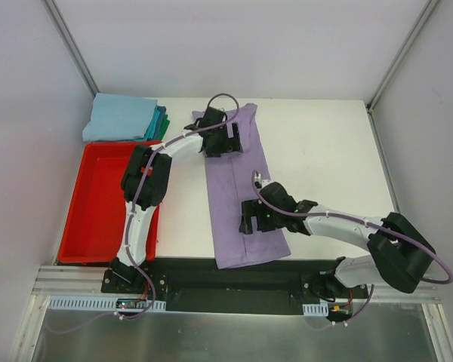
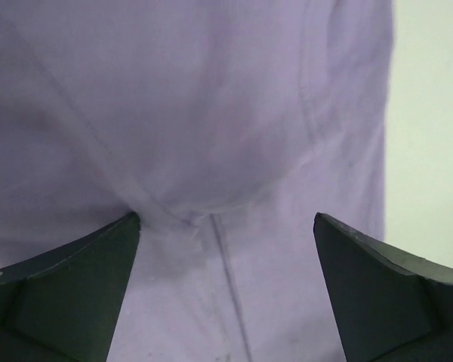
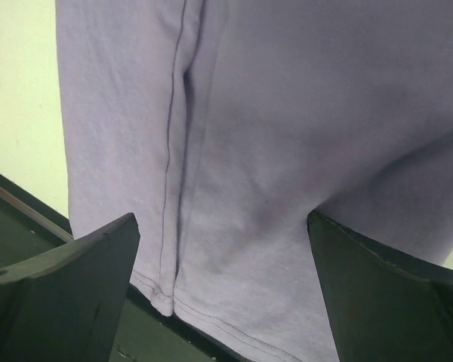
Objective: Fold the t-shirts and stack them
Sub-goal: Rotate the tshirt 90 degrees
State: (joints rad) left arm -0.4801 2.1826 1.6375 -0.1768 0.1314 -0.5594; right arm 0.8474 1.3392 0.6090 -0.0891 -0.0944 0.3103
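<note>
At the far left corner of the white surface (image 1: 325,151) lies a stack of folded t-shirts (image 1: 121,117). A light blue one lies on top as a flat rectangle, and teal and green edges peek out along its right side. Just near of the stack sits a red bin (image 1: 98,226).

Right of these, the lavender t-shirt (image 1: 238,188) lies flat in the middle of the surface. It is folded lengthwise into a long narrow strip that runs from the far side to the near edge. Its near hem overlaps the black base plate (image 1: 234,283).

The left pincer (image 1: 230,142) hangs over the far end of the strip. In the left wrist view its fingers (image 2: 68,294) stand spread wide, with soft lavender cloth (image 2: 211,113) and a creased seam between them. Bare surface (image 2: 430,113) shows to the right.

The right pincer (image 1: 249,219) is over the near end. In its own view its fingers (image 3: 385,294) are also spread wide, above a stitched hem and a long fold line (image 3: 174,151). Whether either pincer's tips touch the cloth cannot be told.

Counted: one lavender shirt laid out, three colours in the stack, one bin, two arms with one pincer each.
</note>
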